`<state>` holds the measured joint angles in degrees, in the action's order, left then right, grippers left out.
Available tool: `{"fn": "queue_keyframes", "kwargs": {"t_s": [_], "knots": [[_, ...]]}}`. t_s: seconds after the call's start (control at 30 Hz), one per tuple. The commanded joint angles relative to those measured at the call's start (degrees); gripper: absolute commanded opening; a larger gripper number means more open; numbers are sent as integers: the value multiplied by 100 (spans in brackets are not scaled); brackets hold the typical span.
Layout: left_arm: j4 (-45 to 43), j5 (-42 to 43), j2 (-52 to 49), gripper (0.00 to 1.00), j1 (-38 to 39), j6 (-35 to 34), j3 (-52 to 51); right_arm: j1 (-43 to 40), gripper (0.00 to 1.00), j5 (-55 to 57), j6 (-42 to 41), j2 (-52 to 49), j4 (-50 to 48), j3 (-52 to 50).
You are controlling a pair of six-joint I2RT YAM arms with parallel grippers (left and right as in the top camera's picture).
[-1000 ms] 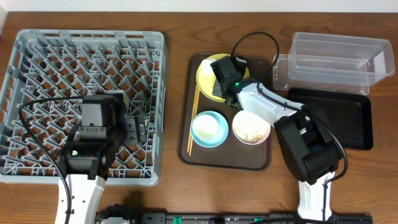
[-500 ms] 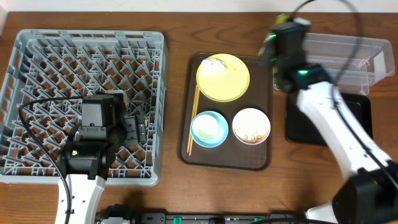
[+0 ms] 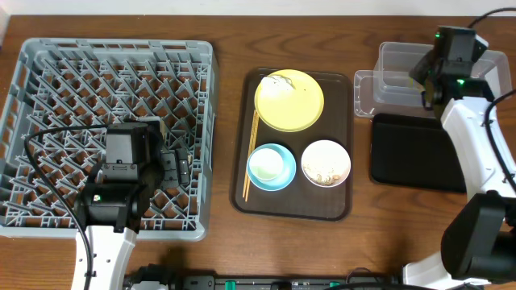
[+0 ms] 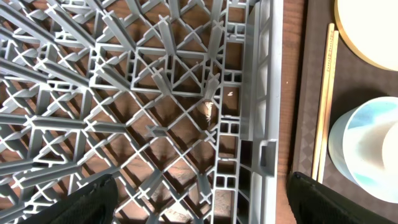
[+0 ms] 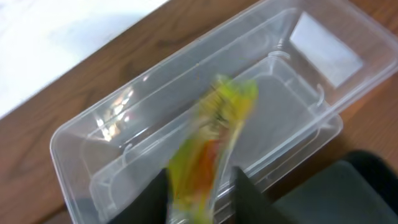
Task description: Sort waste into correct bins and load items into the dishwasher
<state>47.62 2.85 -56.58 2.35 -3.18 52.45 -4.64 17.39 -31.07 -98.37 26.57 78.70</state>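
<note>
My right gripper (image 3: 426, 78) is over the clear tub (image 3: 459, 84), letting go of the green-and-yellow snack wrapper (image 5: 208, 143), which hangs blurred between its fingers (image 5: 249, 196) above the tub's inside (image 5: 124, 162). The black tray (image 3: 415, 153) lies just in front of the tub. The yellow plate (image 3: 289, 100), the light blue bowl (image 3: 270, 167) with a white round piece in it, the white bowl (image 3: 326, 163) holding rice scraps and the chopsticks (image 3: 251, 157) are on the brown tray. My left gripper (image 4: 205, 202) is open and empty over the grey dish rack (image 3: 48, 72).
The brown serving tray (image 3: 294, 209) sits between the rack and the bins. In the left wrist view, the rack's right wall (image 4: 267, 93) runs beside the chopsticks (image 4: 324, 106) and blue bowl (image 4: 367, 143). A small beige scrap (image 4: 208, 109) lies inside the rack.
My right arm has swung from the yellow plate to the right with the wrapper and now stands over the clear tub. The plate still has a white scrap on it. The left arm has not moved.
</note>
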Motion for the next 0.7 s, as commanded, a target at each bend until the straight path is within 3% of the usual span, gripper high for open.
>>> {"fn": "queue_keyframes", "kwargs": {"t_s": [0.0, 0.27, 0.4, 0.53, 0.67], "knots": [[13, 13, 9, 89, -2, -55, 142, -103, 45, -857, 20, 24, -22, 17], [11, 13, 9, 89, -2, -52, 142, 315, 50, -3191, 708, 92, -1027, 17], [13, 15, 9, 89, -2, -52, 142, 964, 63, -2828, 1062, 55, -1318, 17], [11, 13, 9, 89, -2, -55, 142, 1733, 87, -2170, 1541, -142, -1600, 17], [13, 15, 9, 89, -2, -55, 142, 2369, 92, -2004, 1923, -590, -2100, 17]]}}
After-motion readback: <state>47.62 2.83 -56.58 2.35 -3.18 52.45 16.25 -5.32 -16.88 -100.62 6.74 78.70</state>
